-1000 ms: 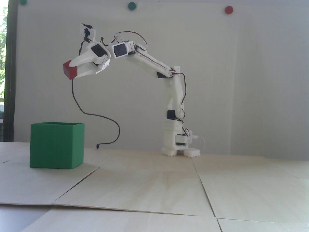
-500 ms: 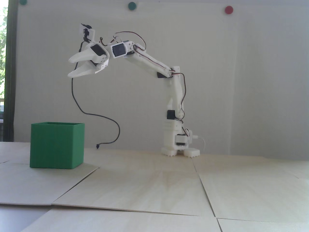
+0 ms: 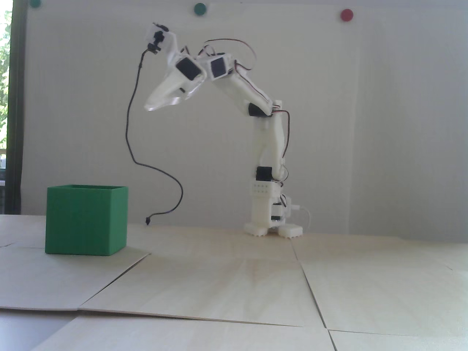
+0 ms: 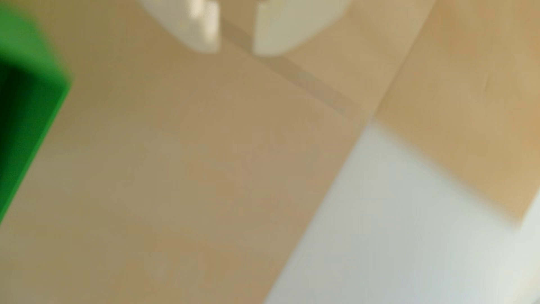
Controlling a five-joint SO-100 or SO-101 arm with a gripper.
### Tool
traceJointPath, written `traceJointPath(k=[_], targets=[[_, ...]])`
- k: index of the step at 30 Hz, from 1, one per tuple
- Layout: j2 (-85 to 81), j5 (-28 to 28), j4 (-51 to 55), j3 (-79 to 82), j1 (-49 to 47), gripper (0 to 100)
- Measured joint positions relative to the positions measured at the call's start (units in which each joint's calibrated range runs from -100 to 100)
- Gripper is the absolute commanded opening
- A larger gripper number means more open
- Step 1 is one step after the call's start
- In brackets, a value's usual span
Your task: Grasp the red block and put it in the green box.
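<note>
The green box stands open-topped on the wooden table at the left of the fixed view; the blurred wrist view catches one of its corners at the left edge. The red block shows in neither view. My white gripper hangs high in the air, up and to the right of the box, pointing down-left. In the wrist view the gripper has a narrow gap between its two fingertips with only the table showing through, so it is open and holds nothing.
A black cable droops from the wrist camera to the table right of the box. The arm's base stands at the back centre. Wooden panels with seams cover the table; a bare white area lies beyond them.
A second ago the gripper was shut on the red block above the box; it then opened and the block vanished from view. Since then the arm has drawn back to the right.
</note>
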Motion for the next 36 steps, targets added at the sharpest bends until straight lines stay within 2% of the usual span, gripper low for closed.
traceJointPath(k=[4,8,12,16,20,22,28,33,36], targets=[[-10.2,0.0,9.7,9.5,-8.1,2],[-26.6,0.0,18.3,26.1,-17.0,2],[-38.9,0.8,19.6,38.5,-22.0,2],[-57.0,6.5,20.0,59.7,-27.2,2],[-73.9,14.6,20.0,80.8,-27.9,2],[-85.4,18.5,20.0,96.5,-28.4,2],[-96.1,20.8,18.3,114.1,-28.4,2],[-97.4,20.9,17.9,119.3,-28.4,2],[-97.4,20.9,21.2,119.9,-28.4,2]])
